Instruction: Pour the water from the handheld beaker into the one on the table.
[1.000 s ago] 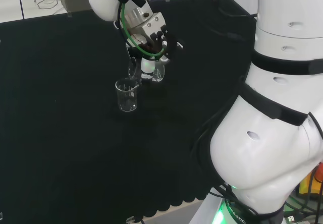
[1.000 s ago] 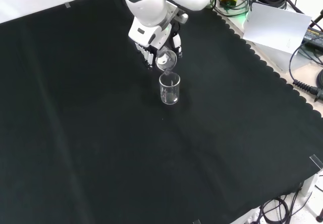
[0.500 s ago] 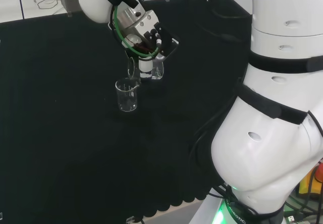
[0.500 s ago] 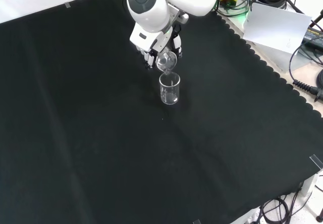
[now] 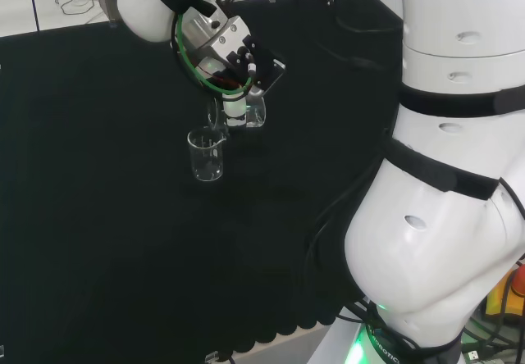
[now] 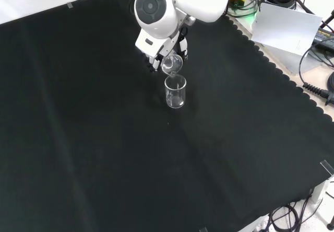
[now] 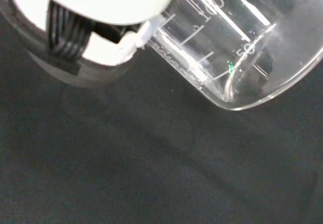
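The hand (image 5: 234,61), fingers curled round the tilted handheld beaker (image 6: 172,64), tips its lip over the table beaker (image 6: 175,92) mid-bench.

Black, plain cloth (image 6: 104,138) over the whole bench. Colourless clear glass for the handheld beaker (image 7: 237,47), with white scale marks printed on its wall. Same clear glass for the beaker on the table (image 6: 175,92). White and black hand (image 5: 238,56), with a green cable (image 5: 184,56) looped beside it. White arm links (image 5: 443,241) crossed by black bands.
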Robot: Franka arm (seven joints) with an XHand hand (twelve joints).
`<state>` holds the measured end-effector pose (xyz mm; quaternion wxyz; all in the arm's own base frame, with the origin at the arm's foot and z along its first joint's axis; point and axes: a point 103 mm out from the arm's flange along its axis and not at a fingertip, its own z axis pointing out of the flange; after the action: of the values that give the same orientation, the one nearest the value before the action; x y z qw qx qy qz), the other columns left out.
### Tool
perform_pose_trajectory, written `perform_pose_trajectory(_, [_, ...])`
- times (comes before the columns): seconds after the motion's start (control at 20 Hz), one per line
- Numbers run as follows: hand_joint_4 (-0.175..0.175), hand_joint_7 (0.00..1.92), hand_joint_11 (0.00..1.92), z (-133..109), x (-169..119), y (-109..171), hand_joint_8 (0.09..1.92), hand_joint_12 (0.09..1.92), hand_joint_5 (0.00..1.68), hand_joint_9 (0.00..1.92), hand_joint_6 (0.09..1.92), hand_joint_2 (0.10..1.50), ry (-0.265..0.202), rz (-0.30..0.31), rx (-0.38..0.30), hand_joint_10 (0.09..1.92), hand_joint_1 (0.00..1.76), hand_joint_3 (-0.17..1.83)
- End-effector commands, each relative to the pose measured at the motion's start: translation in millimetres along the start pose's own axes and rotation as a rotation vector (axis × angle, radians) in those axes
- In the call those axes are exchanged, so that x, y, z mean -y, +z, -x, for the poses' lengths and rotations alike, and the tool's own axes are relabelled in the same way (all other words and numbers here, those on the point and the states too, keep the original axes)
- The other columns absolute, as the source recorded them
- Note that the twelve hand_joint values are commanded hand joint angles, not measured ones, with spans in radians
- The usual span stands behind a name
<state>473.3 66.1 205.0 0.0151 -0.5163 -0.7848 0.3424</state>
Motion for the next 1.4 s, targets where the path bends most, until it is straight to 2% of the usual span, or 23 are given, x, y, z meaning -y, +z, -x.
perform_pose_trajectory(0.05, [-0.175,1.54,1.34,-2,0,-3,0.15,0.71,1.44,1.75,0.29,0.66,0.003,-0.02,0.016,0.09,1.33,0.55])
perform_pose_trajectory(0.9, [-0.175,1.53,1.34,-10,-5,-7,0.17,0.7,1.43,1.75,0.3,0.65,0.017,-0.087,0.059,0.09,1.33,0.56])
perform_pose_trajectory(1.4, [-0.175,1.52,1.34,-15,-3,-13,0.18,0.7,1.43,1.76,0.31,0.65,0.019,-0.088,0.103,0.09,1.32,0.56])
